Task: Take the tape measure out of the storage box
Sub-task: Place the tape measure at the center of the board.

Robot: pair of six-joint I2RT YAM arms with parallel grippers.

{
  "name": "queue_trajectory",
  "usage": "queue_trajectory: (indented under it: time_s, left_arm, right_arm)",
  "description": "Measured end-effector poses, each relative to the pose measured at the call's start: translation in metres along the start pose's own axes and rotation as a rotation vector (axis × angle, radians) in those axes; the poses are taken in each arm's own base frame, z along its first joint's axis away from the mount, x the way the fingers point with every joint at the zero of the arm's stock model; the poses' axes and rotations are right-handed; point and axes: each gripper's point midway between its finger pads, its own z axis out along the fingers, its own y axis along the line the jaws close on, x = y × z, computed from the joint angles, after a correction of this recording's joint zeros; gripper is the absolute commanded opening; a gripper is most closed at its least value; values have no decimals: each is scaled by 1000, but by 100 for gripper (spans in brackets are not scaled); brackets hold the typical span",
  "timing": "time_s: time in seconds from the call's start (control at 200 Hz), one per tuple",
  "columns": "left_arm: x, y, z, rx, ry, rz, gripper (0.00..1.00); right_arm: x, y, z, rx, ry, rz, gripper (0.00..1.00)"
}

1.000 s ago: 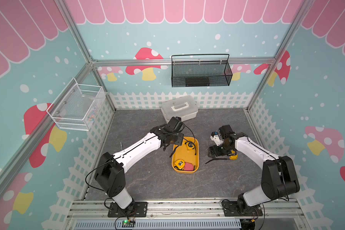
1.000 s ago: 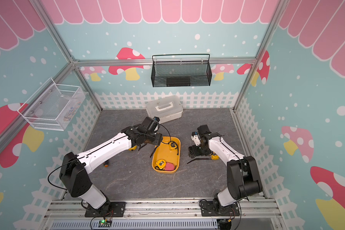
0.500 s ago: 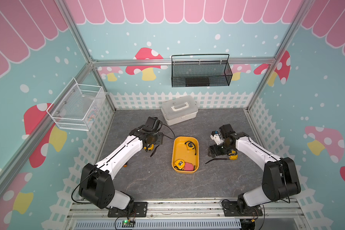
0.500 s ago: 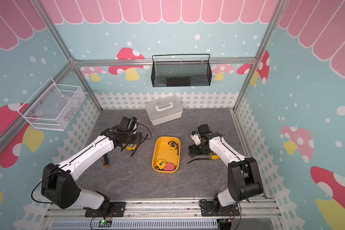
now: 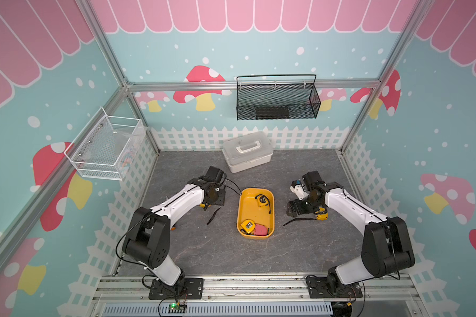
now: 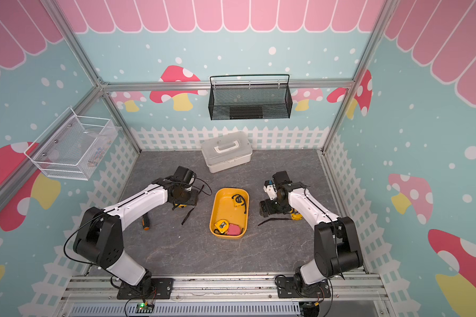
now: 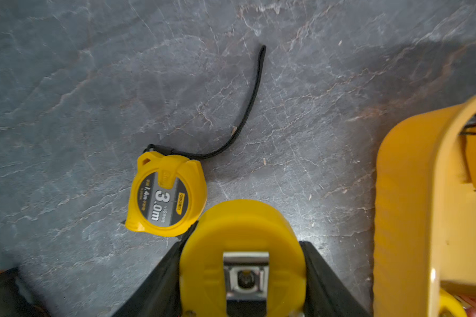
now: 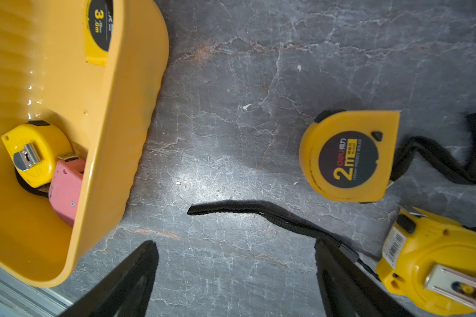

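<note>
Three tape measures sit in the storage box (image 5: 252, 212) in both top views: far yellow tape (image 5: 260, 199) alone at the far end, near yellow tape (image 5: 247, 225) touching pink tape (image 5: 260, 230) at the near end. Judging by looks, these are hard, smooth plastic shells, compact and probably dense, likely slick. They are best squeezed across the narrow sides or flat faces, not by the floppy strap, which could snag the rim. Left pincer (image 5: 214, 202) is low beside the box and right pincer (image 5: 296, 210) low on the opposite side, both too small here to read. Left wrist view: left pincer (image 7: 243, 241) is pinching the held tape (image 7: 242, 222) by its sides, clip face up, outside the storage box (image 7: 412, 205). Loose tape (image 7: 166, 197) lies flat just beside it, thin strap (image 7: 249, 104) trailing on the worktop (image 7: 66, 82); whether the held one touches down, cannot tell. Right wrist view: right pincer (image 8: 235, 247) is spread wide and holds nothing, over bare worktop between the box (image 8: 121, 137) and two tapes lying outside, label-up tape (image 8: 349, 156) and clip-up tape (image 8: 437, 271). A wide strap (image 8: 259, 212) runs up to one finger; contact unclear.
</note>
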Motion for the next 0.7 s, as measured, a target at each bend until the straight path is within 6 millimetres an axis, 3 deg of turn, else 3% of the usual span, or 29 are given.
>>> queue_trajectory:
  time_s: [0.235, 0.7]
  left_arm:
    - [11, -4, 32, 4, 70, 16, 56]
    - [4, -15, 62, 39, 114, 45, 56]
  right_arm:
    - [1, 0, 0, 0, 4, 2, 90]
    - [2, 0, 0, 0, 7, 1, 90]
